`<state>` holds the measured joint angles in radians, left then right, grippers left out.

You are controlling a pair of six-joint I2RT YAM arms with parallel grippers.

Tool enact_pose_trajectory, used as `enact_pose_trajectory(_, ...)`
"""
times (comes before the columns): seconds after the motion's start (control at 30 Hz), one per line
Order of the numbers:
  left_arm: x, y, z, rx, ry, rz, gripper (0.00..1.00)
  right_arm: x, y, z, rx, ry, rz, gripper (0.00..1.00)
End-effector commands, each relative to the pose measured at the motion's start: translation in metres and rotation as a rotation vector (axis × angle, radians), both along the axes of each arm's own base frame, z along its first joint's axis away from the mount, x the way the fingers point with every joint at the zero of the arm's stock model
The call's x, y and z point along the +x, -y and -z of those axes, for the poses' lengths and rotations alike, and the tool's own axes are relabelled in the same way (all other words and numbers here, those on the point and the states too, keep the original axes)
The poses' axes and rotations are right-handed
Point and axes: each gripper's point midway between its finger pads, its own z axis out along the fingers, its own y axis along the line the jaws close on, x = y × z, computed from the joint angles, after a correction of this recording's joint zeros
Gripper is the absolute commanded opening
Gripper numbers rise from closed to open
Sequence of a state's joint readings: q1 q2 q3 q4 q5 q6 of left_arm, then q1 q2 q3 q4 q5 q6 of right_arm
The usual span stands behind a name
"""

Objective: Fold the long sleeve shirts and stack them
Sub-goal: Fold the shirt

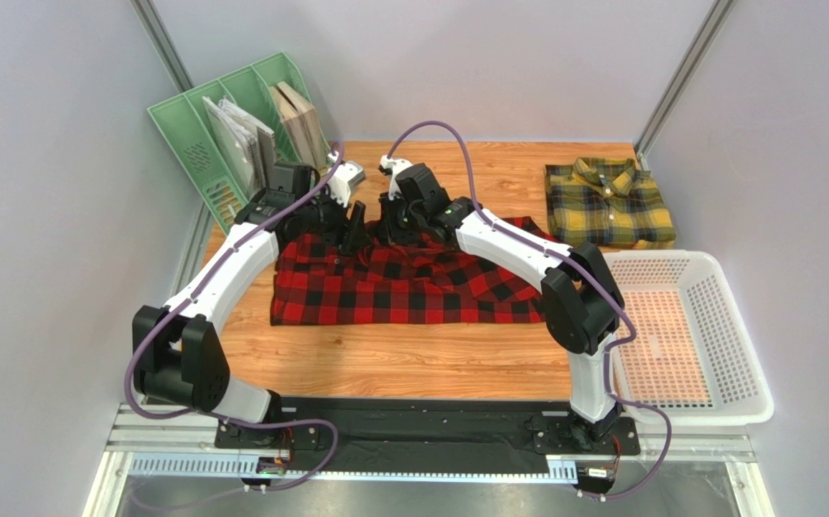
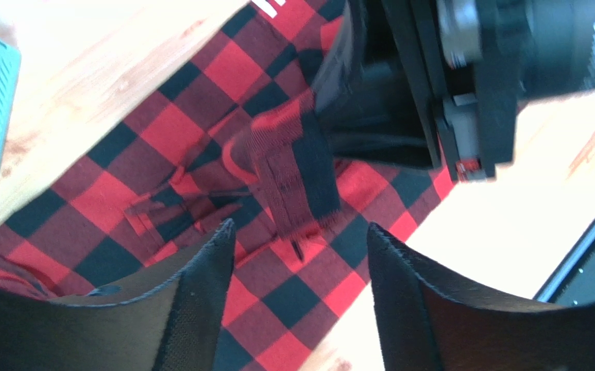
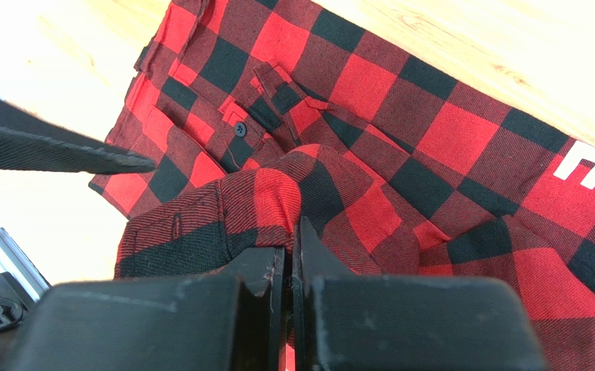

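The red-and-black shirt (image 1: 408,285) lies spread across the middle of the bench (image 1: 418,361). At its far edge the right pincer (image 3: 291,243) is clamped on a raised fold of the cloth, apparently a sleeve end held up so it can be folded inward. The left pincer (image 2: 300,228) hangs just beside it, fingers wide apart and holding nothing, seemingly placed to take the same piece. The yellow-and-green shirt (image 1: 608,203) sits folded at the far right, well apart. A green file rack (image 1: 224,129) stands far left and a white basket (image 1: 688,413) lies near right; neither looks to be in the way of the fold.

L claw (image 2: 300,232) spread; R claw (image 3: 291,247) pinched closed.
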<state>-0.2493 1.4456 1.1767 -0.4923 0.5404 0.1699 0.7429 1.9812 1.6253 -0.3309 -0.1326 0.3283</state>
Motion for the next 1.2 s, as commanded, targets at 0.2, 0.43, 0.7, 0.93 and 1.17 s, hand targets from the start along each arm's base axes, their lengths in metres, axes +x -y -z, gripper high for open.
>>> enact_pose_trajectory(0.2,0.033,-0.002,0.013,0.134,-0.032,0.038,0.05,0.006,0.002,-0.029,0.050,0.073,-0.019,0.00)
enact_pose_trajectory(0.43,0.041,-0.006,-0.008,0.218,0.096,0.206,0.00,0.007,0.043,-0.032,0.043,0.011,-0.038,0.32)
enact_pose_trajectory(0.7,0.027,-0.008,-0.025,0.359,0.371,0.535,0.00,-0.044,0.127,-0.039,0.087,-0.077,-0.220,0.62)
enact_pose_trajectory(0.93,0.074,0.011,-0.060,0.428,0.521,0.478,0.00,-0.028,0.215,-0.026,0.036,-0.071,-0.095,0.72)
enact_pose_trajectory(1.17,0.164,0.028,-0.102,0.465,0.700,0.208,0.00,-0.021,0.255,-0.027,0.087,-0.125,0.015,0.69)
